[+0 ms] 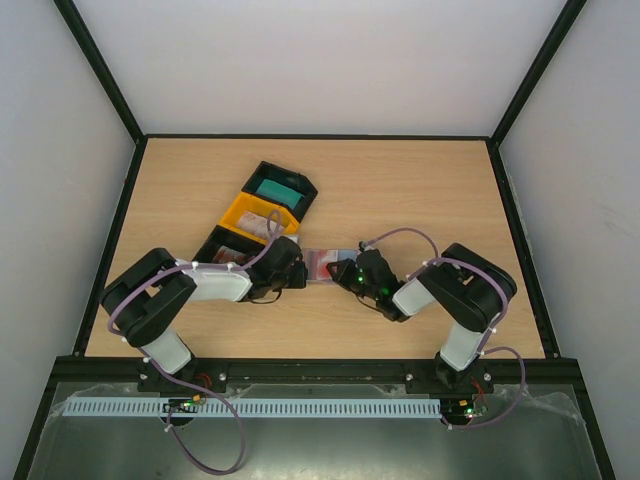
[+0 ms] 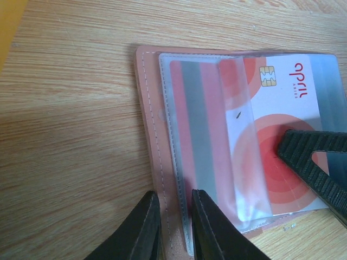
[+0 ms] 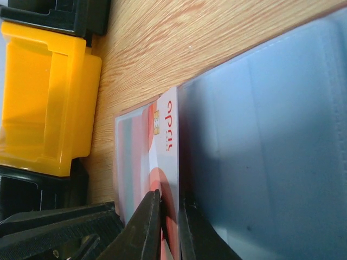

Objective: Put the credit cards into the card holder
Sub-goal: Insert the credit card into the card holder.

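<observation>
**Card insertion, mid-step.** A red-and-white card [image 2: 282, 103] lies partly under the clear sleeve [image 2: 173, 108] of the open card holder [image 2: 145, 135]. How deep it sits in the pocket cannot be told. The holder lies flat on the table [image 1: 400, 180], near its centre, between the two arms.

The left gripper [image 2: 174, 197] is pinched on the holder's near edge, with sleeve and leather between its fingers, apparently to anchor the holder against the push. The right gripper [image 3: 169, 199] nips the card by one edge, the thin plastic between nearly closed fingers. This grip would let the card slide in its own plane into the pocket.

Beyond the left gripper stands a yellow tray [image 3: 49, 97]. Farther back, a black tray [image 1: 308, 192] holds a teal object.

Risk: the sleeve mouth may buckle if the card tilts.
</observation>
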`<action>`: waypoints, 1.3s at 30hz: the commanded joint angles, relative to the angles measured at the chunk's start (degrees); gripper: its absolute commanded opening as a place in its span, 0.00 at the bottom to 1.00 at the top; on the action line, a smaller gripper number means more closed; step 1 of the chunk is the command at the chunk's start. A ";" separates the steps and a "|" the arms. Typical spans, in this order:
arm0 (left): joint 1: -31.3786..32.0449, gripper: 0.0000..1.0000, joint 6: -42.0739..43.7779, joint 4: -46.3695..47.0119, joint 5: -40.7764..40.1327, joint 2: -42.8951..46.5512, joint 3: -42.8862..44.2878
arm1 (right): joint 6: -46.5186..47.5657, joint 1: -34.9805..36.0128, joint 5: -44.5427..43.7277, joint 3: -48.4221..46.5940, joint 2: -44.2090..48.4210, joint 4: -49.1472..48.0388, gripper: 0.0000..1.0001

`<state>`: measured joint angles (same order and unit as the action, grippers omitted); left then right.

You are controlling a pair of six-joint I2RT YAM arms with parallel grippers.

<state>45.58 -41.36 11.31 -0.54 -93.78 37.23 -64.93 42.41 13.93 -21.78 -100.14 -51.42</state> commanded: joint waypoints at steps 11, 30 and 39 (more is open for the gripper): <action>0.93 0.20 -1.76 -7.88 0.67 -2.94 -1.09 | 6.54 0.48 -1.07 -3.11 5.27 21.68 0.25; 2.41 0.37 -5.83 -9.08 3.06 4.77 0.88 | 18.45 0.48 -15.61 -11.35 17.73 53.45 0.63; 3.36 0.40 -7.40 -8.36 0.53 0.99 3.72 | 21.70 0.48 -12.61 -13.31 15.47 52.35 0.46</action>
<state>48.60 -47.70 3.88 1.89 -90.70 38.52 -45.30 42.76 2.37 -33.26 -83.13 -1.58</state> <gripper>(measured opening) 0.398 0.485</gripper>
